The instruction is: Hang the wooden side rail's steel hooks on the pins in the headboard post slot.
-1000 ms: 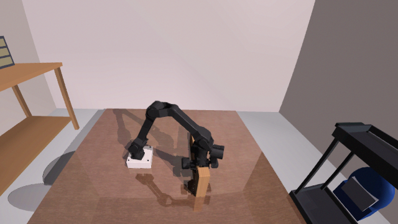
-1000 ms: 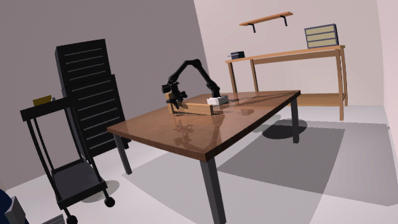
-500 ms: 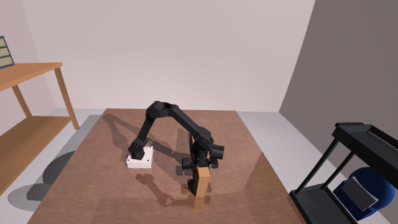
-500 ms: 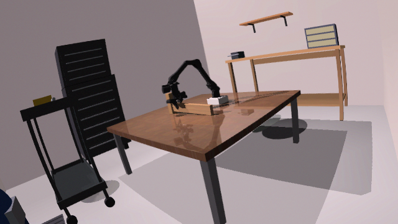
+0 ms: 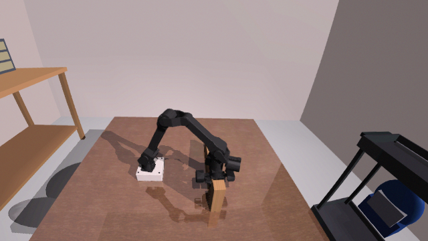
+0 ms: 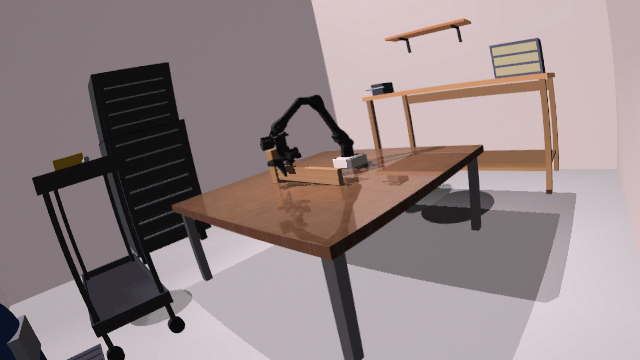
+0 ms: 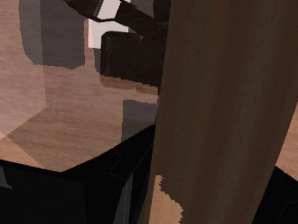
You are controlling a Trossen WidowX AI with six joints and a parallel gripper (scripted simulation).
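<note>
You can read no text, label, brand, number or sign in any of your three views, neither on anything between the tabletop's near and far edges nor on anything standing beyond its corners.
</note>
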